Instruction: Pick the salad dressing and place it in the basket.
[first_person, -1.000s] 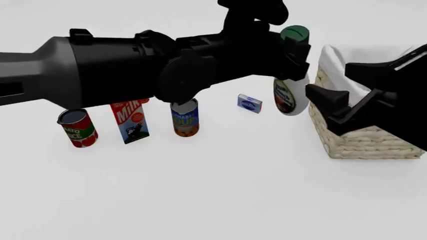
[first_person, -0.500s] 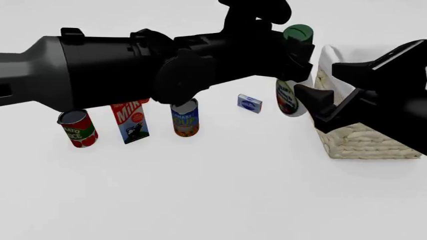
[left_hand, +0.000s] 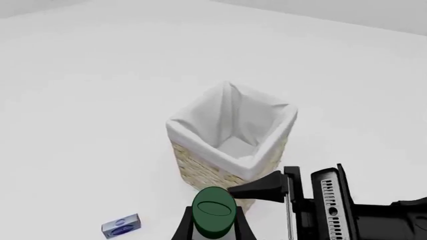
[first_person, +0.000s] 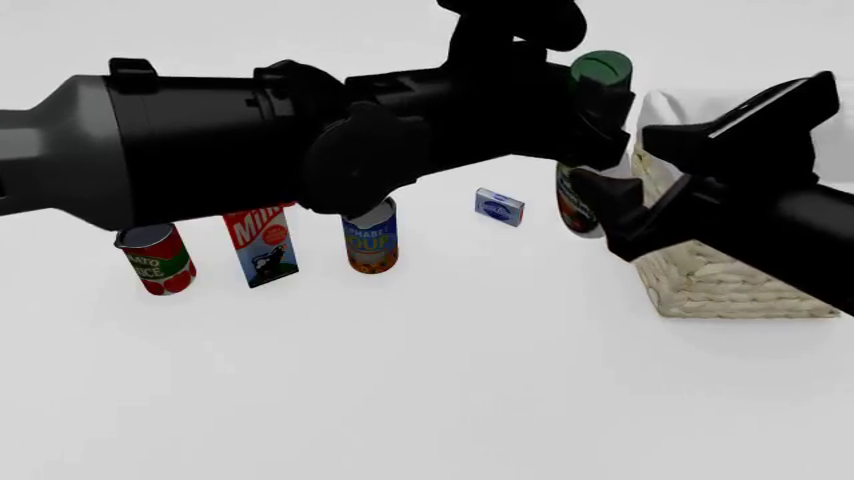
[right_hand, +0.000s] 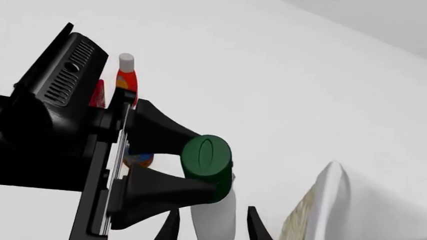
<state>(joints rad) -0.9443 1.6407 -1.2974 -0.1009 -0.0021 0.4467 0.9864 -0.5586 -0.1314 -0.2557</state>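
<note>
The salad dressing, a white bottle with a dark green cap, hangs upright just left of the basket. My left gripper is shut on its neck below the cap; the cap shows between the fingers in the left wrist view. My right gripper is open beside the bottle's lower body. In the right wrist view its fingertips flank the white body, with a gap on each side. The white-lined basket stands beyond the bottle.
A tomato can, a milk carton, a soup can and a small blue box stand in a row to the left. A red-orange bottle with a white cap shows behind the left arm.
My right gripper has moved left, up to the bottle's lower body. The left arm has shifted the bottle slightly to the right.
</note>
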